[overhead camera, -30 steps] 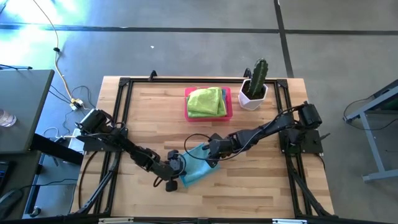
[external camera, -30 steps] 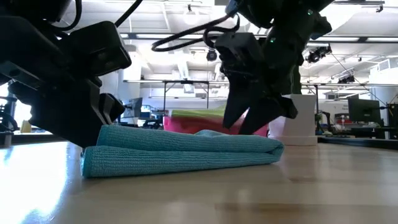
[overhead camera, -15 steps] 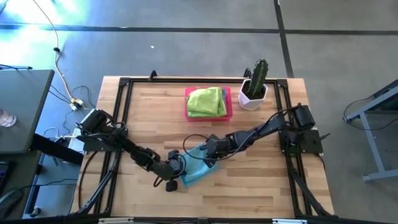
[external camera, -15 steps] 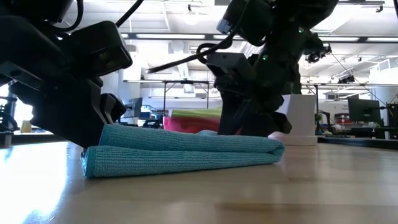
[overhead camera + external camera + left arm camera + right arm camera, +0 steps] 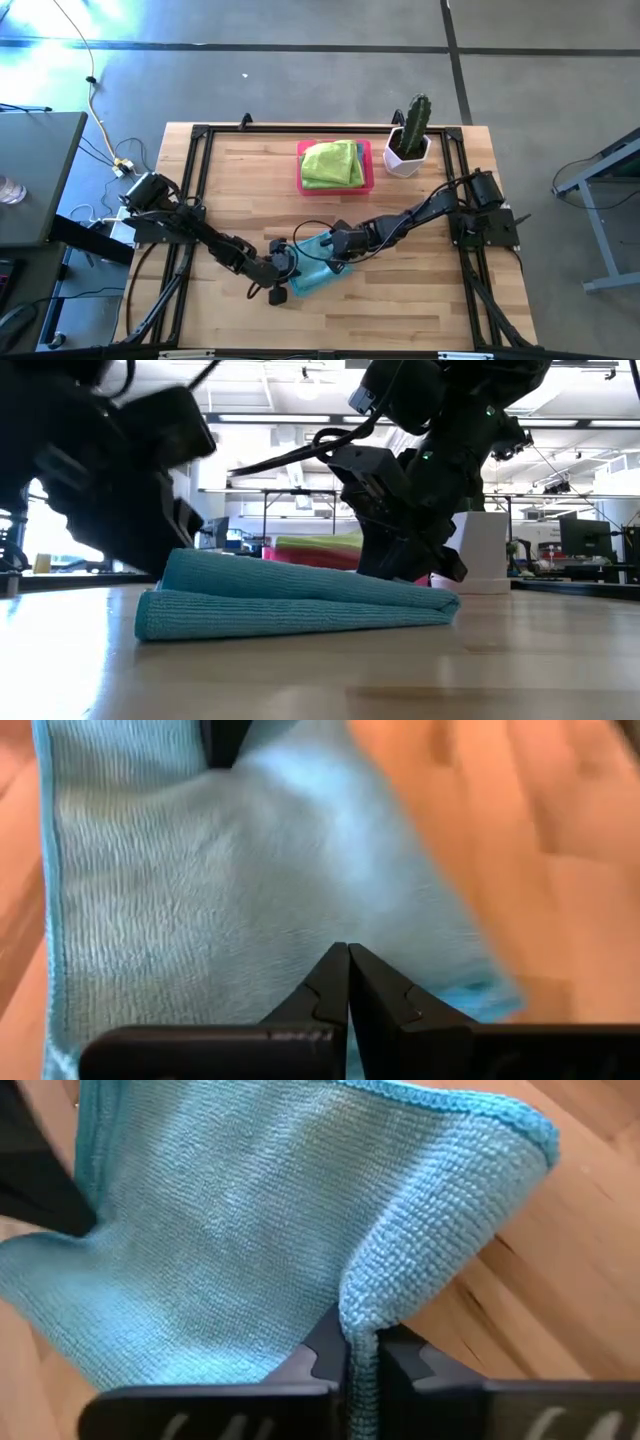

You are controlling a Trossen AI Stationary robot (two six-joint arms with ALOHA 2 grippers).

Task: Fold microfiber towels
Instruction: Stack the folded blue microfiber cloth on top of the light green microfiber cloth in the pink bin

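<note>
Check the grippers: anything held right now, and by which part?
The right gripper is shut on the light blue towel, its fingers pinching a raised fold at the edge. The left gripper is shut over the same towel; no cloth shows between its fingers.

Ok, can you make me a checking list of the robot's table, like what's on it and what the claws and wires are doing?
Surface: wooden table, black frame around its edge.
Job's things: light blue towel folded on the table near the front; lime green towel in the pink tray at the back.
Clutter: cactus in a white pot beside the tray.
Grippers: right gripper shut on the blue towel's edge; left gripper shut at the towel's other end.
Cables: black loops along both arms; yellow cable on the floor.
Surroundings: grey concrete floor, a dark desk at the left.
</note>
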